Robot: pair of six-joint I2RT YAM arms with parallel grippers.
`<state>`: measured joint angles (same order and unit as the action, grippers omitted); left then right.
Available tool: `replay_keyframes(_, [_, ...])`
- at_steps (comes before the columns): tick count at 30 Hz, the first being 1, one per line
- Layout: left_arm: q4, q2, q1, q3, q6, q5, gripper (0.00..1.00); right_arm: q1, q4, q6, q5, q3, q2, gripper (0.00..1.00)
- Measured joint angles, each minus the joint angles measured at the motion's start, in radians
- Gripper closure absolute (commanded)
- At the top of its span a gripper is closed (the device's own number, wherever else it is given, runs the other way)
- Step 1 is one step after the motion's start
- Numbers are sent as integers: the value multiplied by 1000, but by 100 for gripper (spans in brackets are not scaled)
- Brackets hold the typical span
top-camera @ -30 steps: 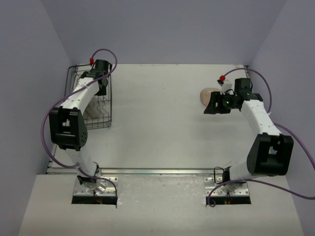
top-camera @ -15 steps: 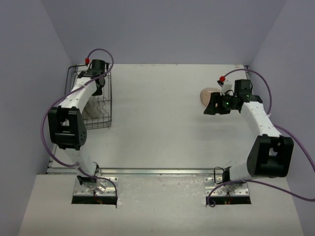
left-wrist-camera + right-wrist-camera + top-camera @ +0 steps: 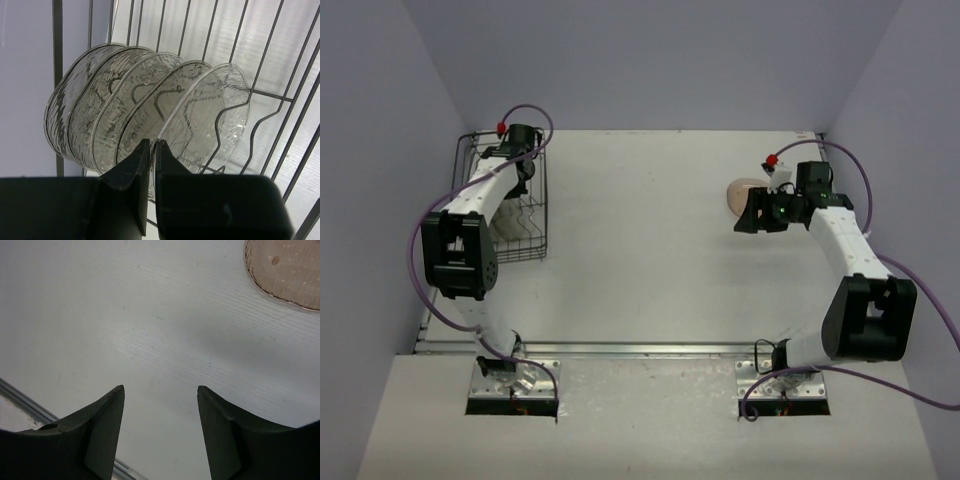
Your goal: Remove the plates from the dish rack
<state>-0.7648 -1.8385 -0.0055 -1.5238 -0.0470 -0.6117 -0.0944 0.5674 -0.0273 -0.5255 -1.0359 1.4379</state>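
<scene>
The black wire dish rack (image 3: pixel 541 205) stands at the far left of the table. In the left wrist view several see-through plates (image 3: pixel 115 100) stand on edge in a row between the rack's wires (image 3: pixel 57 75). My left gripper (image 3: pixel 152 142) reaches down into the rack (image 3: pixel 523 178) and is shut on the rim of the rightmost see-through plate (image 3: pixel 215 115). A pale beige-pink plate (image 3: pixel 740 190) lies flat on the table at the right, also in the right wrist view (image 3: pixel 290 270). My right gripper (image 3: pixel 744 212) hovers just near of it, open and empty (image 3: pixel 160 390).
Purple-grey walls close the table at the back and both sides. A metal rail (image 3: pixel 640 349) runs along the near edge, with both arm bases on its near side. A pale shape (image 3: pixel 504 228) shows in the rack's near end under the left arm.
My left wrist has shifted slightly left over the rack. The right arm and the beige-pink plate have not moved.
</scene>
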Motion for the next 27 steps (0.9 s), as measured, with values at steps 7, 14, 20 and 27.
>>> replay_keyframes(7, [-30, 20, 0, -32, 42, -13, 100, 0, -8, -4, -2, 0, -11, 39])
replay_keyframes(14, [-27, 115, 0, -195, 122, -101, 100, 0, -10, -26, -18, 0, -16, 39])
replay_keyframes(20, [-20, 275, 0, -279, 160, -18, 100, 2, -15, -80, -73, -21, -17, 39])
replay_keyframes(27, [-34, 468, -1, -192, 164, 530, 100, 55, -53, -204, -157, -116, -21, 39])
